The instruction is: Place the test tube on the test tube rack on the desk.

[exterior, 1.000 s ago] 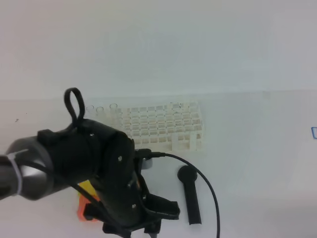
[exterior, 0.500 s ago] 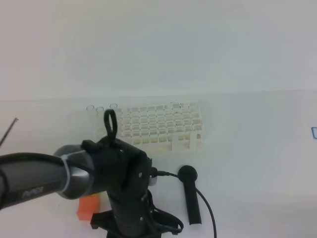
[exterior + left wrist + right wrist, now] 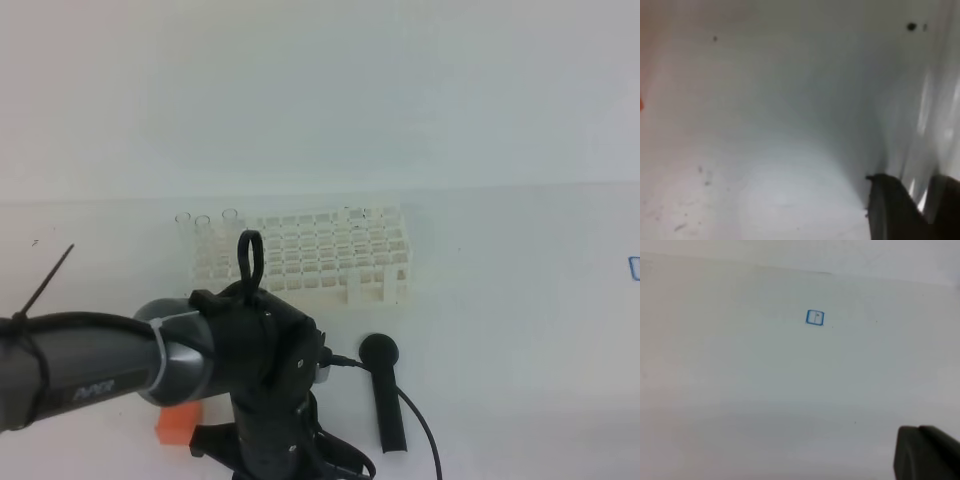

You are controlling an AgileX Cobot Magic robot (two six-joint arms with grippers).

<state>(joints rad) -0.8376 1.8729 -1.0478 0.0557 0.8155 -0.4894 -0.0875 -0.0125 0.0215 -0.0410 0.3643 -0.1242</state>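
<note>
The white test tube rack (image 3: 320, 255) stands on the desk (image 3: 500, 330), with clear tubes (image 3: 205, 235) upright at its left end. My left arm (image 3: 250, 380) reaches down at the bottom edge of the high view, where its fingers are cut off. In the left wrist view my left gripper (image 3: 920, 182) sits low over the desk. Glassy streaks of the test tube (image 3: 927, 110) run up from between its dark fingers (image 3: 890, 210). Blur hides whether they press the test tube. My right gripper (image 3: 927, 452) shows only as a dark closed tip, holding nothing.
A black round-headed stick (image 3: 385, 390) lies right of my left arm. An orange block (image 3: 178, 422) sits to the arm's left. A small blue square mark (image 3: 815, 317) is on the desk at the far right (image 3: 634, 267). A thin black cable tie (image 3: 45, 280) sticks up from the arm.
My left arm has swung right and down toward the front edge. This uncovered the rack's left end and hid the yellow block. The right arm has not moved.
</note>
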